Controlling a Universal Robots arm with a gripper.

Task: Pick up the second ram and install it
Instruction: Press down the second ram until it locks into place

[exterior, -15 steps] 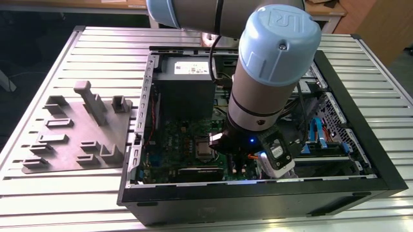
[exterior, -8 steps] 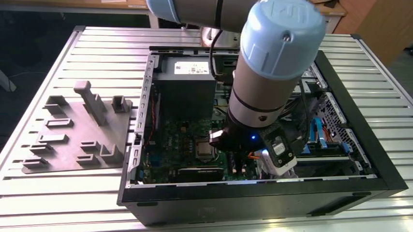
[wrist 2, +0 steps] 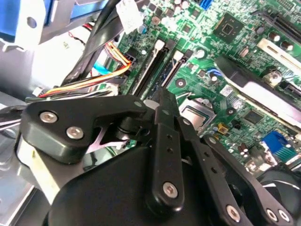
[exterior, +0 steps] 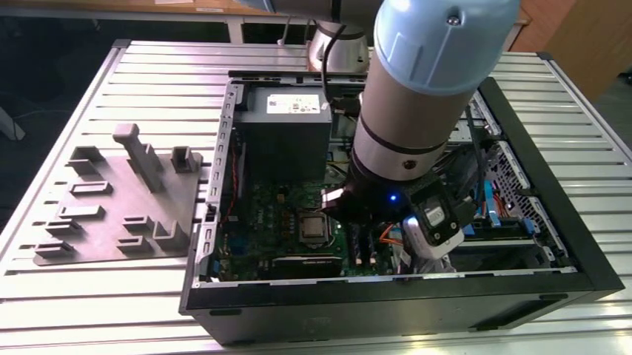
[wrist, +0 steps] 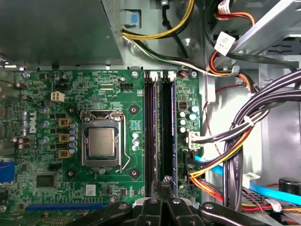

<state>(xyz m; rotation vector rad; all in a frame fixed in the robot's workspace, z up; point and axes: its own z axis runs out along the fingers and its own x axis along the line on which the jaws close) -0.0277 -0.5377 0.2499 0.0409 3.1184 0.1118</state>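
Well, arm reached down inside open computer case [exterior: 553, 222]. Claw [wrist: 165, 184] pinched narrow, tips over long slots [wrist: 149, 132] on green board [wrist: 56, 155]. Memory stick [wrist: 168, 127] stood in slot, likely being pushed in.

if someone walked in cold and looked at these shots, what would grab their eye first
Most likely the big pale blue robot arm plunging into the open computer case on the slatted metal table. In the first wrist view, the green motherboard with its silver processor socket and long black memory slots stands out, the gripper poised at their end. A grey holder tray lies at the exterior view's left.
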